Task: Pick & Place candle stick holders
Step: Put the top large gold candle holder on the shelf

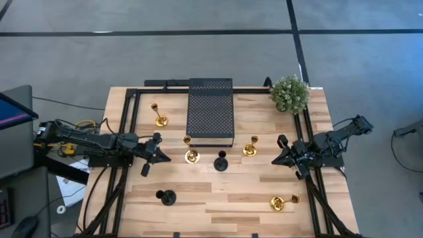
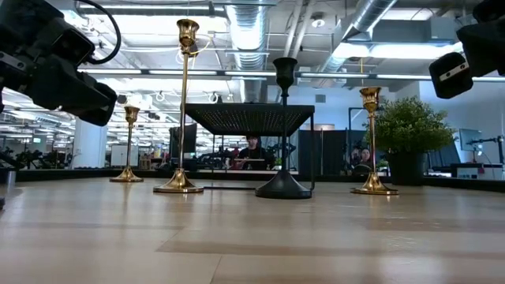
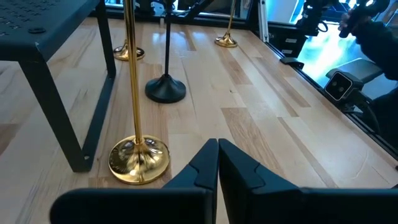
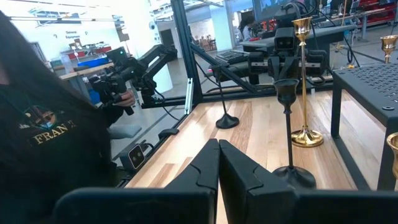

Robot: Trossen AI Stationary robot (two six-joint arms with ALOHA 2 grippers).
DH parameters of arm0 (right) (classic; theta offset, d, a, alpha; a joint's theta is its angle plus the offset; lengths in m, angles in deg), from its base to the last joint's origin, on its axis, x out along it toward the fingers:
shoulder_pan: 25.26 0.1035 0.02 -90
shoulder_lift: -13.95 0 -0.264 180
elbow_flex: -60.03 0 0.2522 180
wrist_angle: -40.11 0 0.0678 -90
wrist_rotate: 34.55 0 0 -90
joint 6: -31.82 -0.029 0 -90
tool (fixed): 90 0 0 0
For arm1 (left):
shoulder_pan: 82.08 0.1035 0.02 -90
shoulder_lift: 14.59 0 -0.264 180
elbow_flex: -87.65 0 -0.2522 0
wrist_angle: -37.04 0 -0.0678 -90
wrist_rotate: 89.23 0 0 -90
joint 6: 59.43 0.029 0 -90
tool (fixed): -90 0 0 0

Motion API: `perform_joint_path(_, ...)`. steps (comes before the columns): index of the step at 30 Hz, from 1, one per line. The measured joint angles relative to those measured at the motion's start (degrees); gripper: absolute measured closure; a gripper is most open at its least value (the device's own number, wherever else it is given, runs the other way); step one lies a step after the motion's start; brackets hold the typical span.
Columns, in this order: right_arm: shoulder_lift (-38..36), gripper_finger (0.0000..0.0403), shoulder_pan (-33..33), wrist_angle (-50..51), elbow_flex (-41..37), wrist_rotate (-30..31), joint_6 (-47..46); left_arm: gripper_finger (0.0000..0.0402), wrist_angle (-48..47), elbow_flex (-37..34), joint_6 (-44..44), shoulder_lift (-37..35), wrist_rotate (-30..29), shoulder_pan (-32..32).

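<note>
Three gold candlestick holders stand upright on their round bases: one at the far left (image 1: pixel 159 119), one (image 1: pixel 191 156) in front of the platform and one (image 1: pixel 250 149) right of it. A fourth gold one (image 1: pixel 277 203) is at the near right. One black holder (image 1: pixel 221 162) stands mid-table and another (image 1: pixel 166 196) at the near left. My left gripper (image 1: pixel 164 157) is shut and empty, just left of the middle gold holder (image 3: pixel 138 160). My right gripper (image 1: pixel 275 159) is shut and empty, right of the gold holder there, pointing toward the black holder (image 4: pixel 289 124).
A black perforated platform (image 1: pixel 210 112) stands on legs at the far middle. A bushy green plant (image 1: pixel 289 93) stands at the far right corner. A black frame (image 1: pixel 125 125) runs along the table's sides. A person in a dark shirt (image 4: pixel 50 130) is beyond the table's near side.
</note>
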Motion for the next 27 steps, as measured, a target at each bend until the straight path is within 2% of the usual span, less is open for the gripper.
perform_joint_path(5,0.02,0.0403,0.0,-0.03,0.02,0.04,3.3,0.039,0.3,0.0,-0.02,-0.01,0.0,-0.02)
perform_joint_path(20,0.0,0.0403,0.0,-0.06,0.02,0.43,3.65,0.039,0.55,-0.01,-0.02,-0.01,0.0,-0.02)
perform_joint_path(24,0.02,0.0403,0.0,-0.38,0.01,4.01,3.63,0.039,0.95,-0.01,0.0,-0.02,0.0,-0.02)
perform_joint_path(27,0.0,0.0403,-0.04,-0.43,0.02,4.46,3.63,0.039,1.17,-0.01,0.0,0.0,0.0,-0.02)
